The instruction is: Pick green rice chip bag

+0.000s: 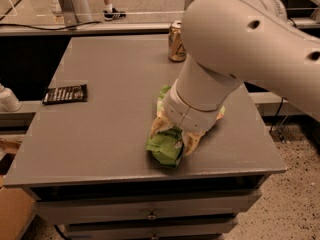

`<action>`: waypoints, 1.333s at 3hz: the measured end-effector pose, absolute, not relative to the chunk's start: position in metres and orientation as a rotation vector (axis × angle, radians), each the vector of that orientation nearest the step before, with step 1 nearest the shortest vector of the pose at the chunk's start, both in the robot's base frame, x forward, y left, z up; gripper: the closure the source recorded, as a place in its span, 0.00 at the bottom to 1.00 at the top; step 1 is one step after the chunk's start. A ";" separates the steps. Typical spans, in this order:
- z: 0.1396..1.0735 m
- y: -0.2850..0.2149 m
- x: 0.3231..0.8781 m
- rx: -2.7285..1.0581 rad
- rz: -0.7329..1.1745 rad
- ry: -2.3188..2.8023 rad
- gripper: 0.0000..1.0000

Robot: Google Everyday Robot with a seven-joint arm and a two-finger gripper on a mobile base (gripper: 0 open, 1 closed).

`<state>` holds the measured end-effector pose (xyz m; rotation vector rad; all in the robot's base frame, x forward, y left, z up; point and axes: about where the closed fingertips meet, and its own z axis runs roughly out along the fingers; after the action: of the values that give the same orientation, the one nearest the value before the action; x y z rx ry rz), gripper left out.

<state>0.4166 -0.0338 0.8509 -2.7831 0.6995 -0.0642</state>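
The gripper [176, 134] points down over the near right part of the table [100, 134]; its cream jaws pinch the crumpled green rice chip bag [165, 148] directly beneath; the bag's long axis runs toward the near edge, slightly left

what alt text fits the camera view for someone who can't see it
The gripper of a white arm is down on a crumpled green rice chip bag near the front edge of a grey table. A flat black packet lies at the left, a drink can stands at the back.
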 end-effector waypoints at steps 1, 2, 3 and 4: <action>0.864 -0.020 0.415 -2.761 -0.077 0.652 1.00; 0.877 -0.008 0.415 -2.730 -0.084 0.620 1.00; 0.894 -0.002 0.417 -2.679 -0.103 0.605 1.00; 0.915 -0.006 0.421 -2.598 -0.124 0.611 1.00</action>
<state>0.4208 -0.0056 0.9148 -2.5979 0.6107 -0.1236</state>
